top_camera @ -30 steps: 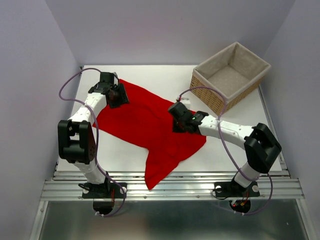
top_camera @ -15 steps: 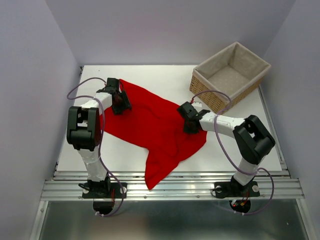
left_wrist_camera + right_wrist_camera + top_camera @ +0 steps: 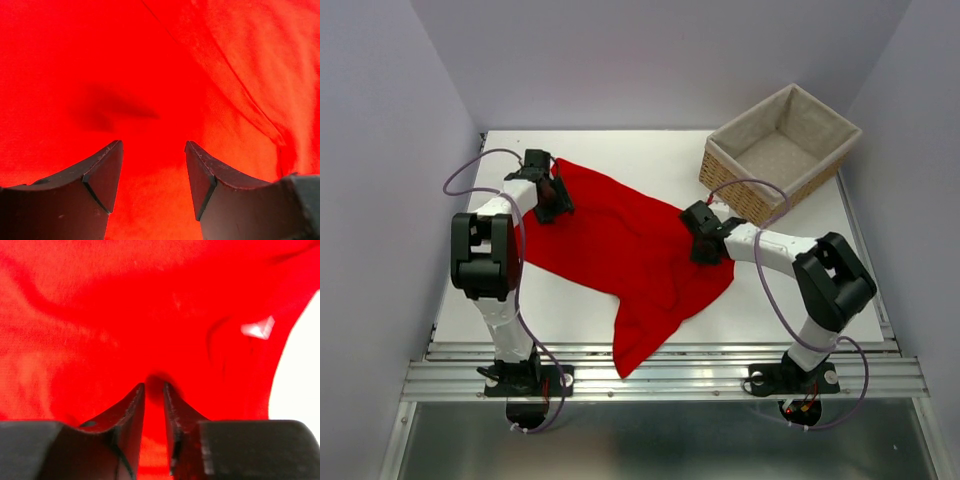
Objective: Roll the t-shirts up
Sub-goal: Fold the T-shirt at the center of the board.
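One thin red t-shirt [image 3: 620,250], likely light and floppy, best taken at its edges: left gripper [image 3: 153,145] gapes empty over it, right gripper [image 3: 153,386] is nearly shut, also empty.

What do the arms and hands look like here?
The left arm and right arm have white links, bulky black joints and black bases; a thin purple cable loops along each. The left hand and right hand are black, with two wedge-shaped fingers.
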Controlling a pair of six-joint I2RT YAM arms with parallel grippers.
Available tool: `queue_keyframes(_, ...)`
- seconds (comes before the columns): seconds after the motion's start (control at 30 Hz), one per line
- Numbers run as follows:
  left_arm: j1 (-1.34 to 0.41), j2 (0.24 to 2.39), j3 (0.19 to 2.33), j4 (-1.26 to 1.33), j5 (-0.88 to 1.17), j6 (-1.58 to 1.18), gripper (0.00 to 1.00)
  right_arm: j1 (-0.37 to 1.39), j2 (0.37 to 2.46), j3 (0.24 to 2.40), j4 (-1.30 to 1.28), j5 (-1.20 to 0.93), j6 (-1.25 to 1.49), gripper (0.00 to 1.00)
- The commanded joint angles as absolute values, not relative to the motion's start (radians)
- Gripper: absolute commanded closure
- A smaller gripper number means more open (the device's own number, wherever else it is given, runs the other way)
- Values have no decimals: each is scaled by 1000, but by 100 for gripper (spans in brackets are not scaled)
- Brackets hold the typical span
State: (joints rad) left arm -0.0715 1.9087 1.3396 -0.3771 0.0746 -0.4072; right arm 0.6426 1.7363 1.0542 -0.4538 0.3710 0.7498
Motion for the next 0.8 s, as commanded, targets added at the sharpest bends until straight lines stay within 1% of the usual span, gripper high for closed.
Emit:
queue_keyframes(0.0,-51,1708,1332,-385,102,-356,35,666,1593,1055,-503,373,739,70)
queue_keyframes(0.07,-17,1672,1287,-382,136,-371,35,678,1536,1065,-503,365,739,67)
queue_keyframes(0.1,24,1642,1243,-390,140,-379,35,701,1525,1069,-503,365,741,64)
queue_keyframes(0.27,98,1560,1105,-413,11,-442,36,782,1514,1118,-511,383,744,55)
queue_keyframes(0.33,136,1552,1080,-419,-50,-465,37,828,1534,1134,-509,390,742,47)
queue_keyframes(0.4,146,1543,1054,-439,-116,-488,40,876,1558,1141,-503,391,739,42)
queue_keyframes(0.5,149,1511,1011,-449,-201,-523,41,919,1571,1146,-502,388,738,32)
queue_keyframes(0.63,172,1493,957,-420,-258,-557,41,971,1539,1098,-480,362,756,27)
queue_keyframes(0.77,189,1532,939,-393,-232,-558,41,1009,1474,1031,-462,353,785,27)
